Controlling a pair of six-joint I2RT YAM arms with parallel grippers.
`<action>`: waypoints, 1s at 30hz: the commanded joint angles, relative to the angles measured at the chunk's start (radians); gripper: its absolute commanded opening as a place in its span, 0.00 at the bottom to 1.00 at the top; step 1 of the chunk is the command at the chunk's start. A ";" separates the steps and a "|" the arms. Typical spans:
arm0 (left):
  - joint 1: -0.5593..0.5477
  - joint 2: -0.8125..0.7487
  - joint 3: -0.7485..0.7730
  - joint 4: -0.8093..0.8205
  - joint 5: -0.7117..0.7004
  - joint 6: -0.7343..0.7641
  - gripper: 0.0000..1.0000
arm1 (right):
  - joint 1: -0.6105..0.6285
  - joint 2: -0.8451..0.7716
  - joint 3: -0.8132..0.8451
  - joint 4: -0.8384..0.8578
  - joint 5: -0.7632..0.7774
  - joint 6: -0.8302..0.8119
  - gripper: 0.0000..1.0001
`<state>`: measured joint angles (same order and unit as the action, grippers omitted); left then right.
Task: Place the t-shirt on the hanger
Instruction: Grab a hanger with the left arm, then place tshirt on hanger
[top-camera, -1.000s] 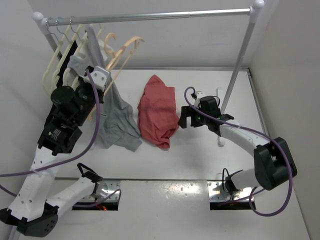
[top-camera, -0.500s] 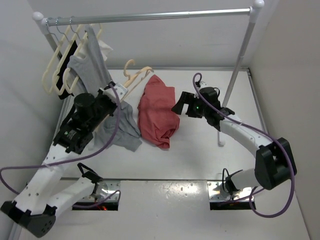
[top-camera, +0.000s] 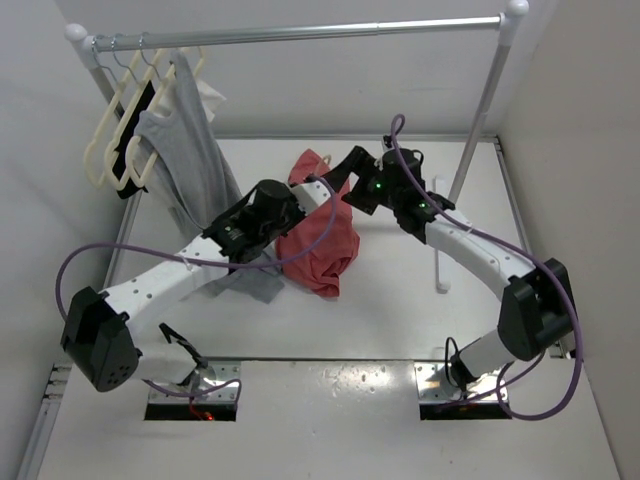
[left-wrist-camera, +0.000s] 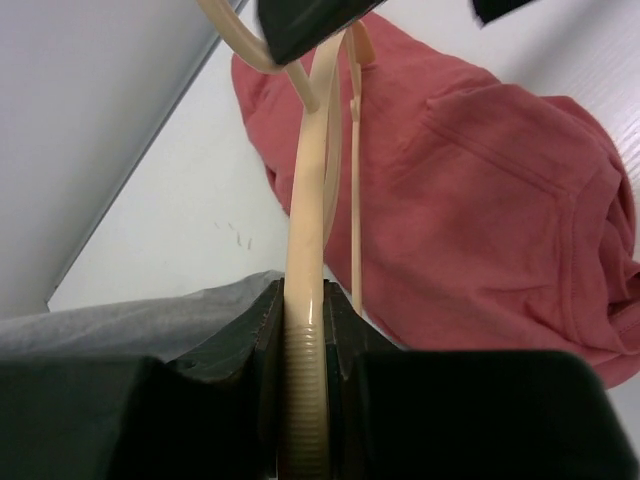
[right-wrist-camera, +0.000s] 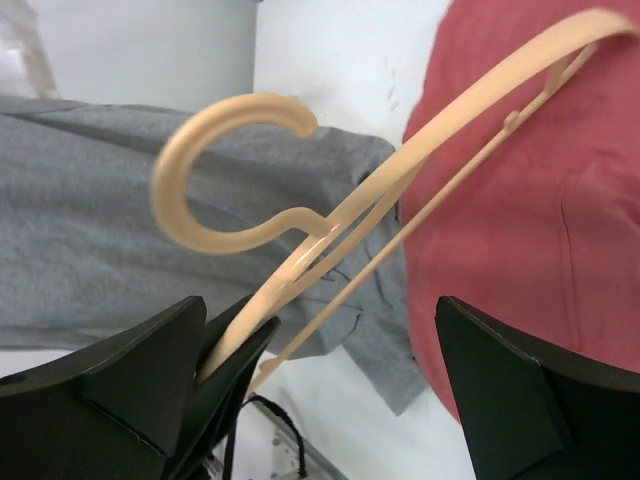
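The coral-red t-shirt (top-camera: 318, 228) lies crumpled on the table, also in the left wrist view (left-wrist-camera: 480, 200) and the right wrist view (right-wrist-camera: 520, 220). My left gripper (top-camera: 311, 189) is shut on the ribbed shoulder of the tan-orange hanger (left-wrist-camera: 305, 250), holding it over the t-shirt's far edge. The hanger's hook (right-wrist-camera: 215, 170) points away from the shirt. My right gripper (top-camera: 343, 180) is open, its fingers (right-wrist-camera: 140, 385) either side of the hanger near the hook, not closed on it.
A grey garment (top-camera: 185, 140) hangs from the clothes rail (top-camera: 300, 32) at far left beside several cream hangers (top-camera: 115, 150), its lower part lying by the t-shirt (right-wrist-camera: 100, 230). The rack's right post (top-camera: 482, 110) and foot (top-camera: 440, 270) stand beside the right arm.
My left arm has swung from the rack at the left to the centre, carrying the hanger over the t-shirt. My right gripper has moved up and left to meet the hanger.
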<state>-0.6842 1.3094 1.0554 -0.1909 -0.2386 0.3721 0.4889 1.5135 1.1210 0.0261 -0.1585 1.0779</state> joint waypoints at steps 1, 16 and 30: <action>-0.034 -0.003 0.061 0.110 -0.051 -0.045 0.00 | 0.010 0.039 0.028 0.015 0.022 0.125 0.97; -0.139 0.028 0.008 0.119 -0.099 -0.058 0.00 | 0.046 0.172 0.121 0.000 -0.012 0.195 0.94; -0.202 0.037 -0.046 0.096 0.004 0.068 0.00 | 0.046 0.238 0.071 -0.020 -0.036 0.307 0.71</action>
<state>-0.8333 1.3613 1.0286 -0.1070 -0.3725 0.3977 0.5465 1.7126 1.1969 -0.0093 -0.2207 1.3159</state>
